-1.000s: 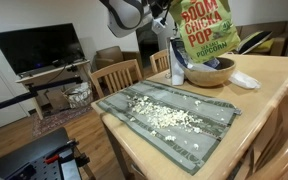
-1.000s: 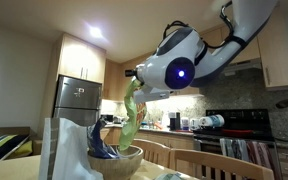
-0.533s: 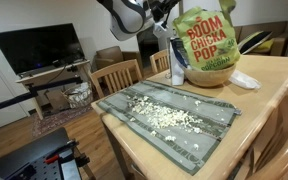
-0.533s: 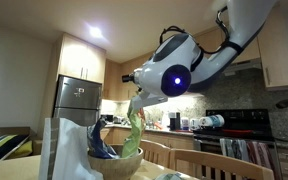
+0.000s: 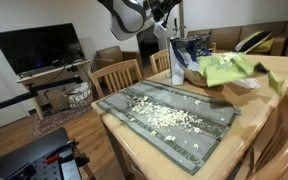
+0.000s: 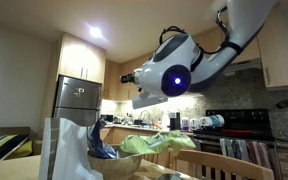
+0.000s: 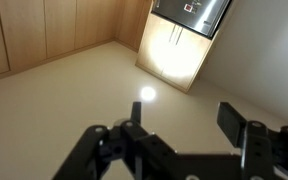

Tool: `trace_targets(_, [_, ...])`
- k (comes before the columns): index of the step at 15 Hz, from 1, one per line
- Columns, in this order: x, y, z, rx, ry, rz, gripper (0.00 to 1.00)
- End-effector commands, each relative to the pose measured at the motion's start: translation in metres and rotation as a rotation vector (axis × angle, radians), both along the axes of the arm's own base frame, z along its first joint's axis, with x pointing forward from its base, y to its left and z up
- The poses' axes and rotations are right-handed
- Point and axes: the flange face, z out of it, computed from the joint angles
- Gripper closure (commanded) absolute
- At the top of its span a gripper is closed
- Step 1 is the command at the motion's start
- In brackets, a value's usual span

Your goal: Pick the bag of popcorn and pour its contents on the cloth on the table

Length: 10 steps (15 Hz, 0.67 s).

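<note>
The lime-green bag of popcorn (image 5: 229,68) lies slumped on its side over the wooden bowl (image 5: 206,78), free of my gripper; it also shows as a green heap (image 6: 150,143). White popcorn pieces (image 5: 168,113) are scattered along the grey-green cloth (image 5: 199,140) on the blond table (image 5: 274,125). My gripper (image 5: 170,14) hangs above the bowl, apart from the bag, and is also seen left of the round wrist (image 6: 146,98). In the wrist view the gripper (image 7: 184,115) is open, with only ceiling between its fingers.
A blue-and-white bag (image 5: 190,48) stands in the bowl behind the green one. A white napkin (image 5: 246,82) lies beside the bowl. Wooden chairs (image 5: 116,76) stand along the table's edge. A tall pale holder (image 6: 64,148) stands beside the bowl (image 6: 112,166).
The gripper has opened and let go of the green bag, which dropped from upright in the air and flopped over onto the bowl. The arm has barely moved.
</note>
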Motion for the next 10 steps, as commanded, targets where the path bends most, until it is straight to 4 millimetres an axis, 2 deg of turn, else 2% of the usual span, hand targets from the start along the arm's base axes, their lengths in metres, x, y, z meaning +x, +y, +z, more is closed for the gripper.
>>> trace_targets(1, [-0.005,0.002,0.024,0.022,-0.003,0.026,0.00])
trace_targets(5, [-0.007,0.001,0.034,0.027,-0.008,0.027,0.00])
trace_targets(10, [-0.010,-0.002,0.036,0.031,-0.009,0.022,0.00])
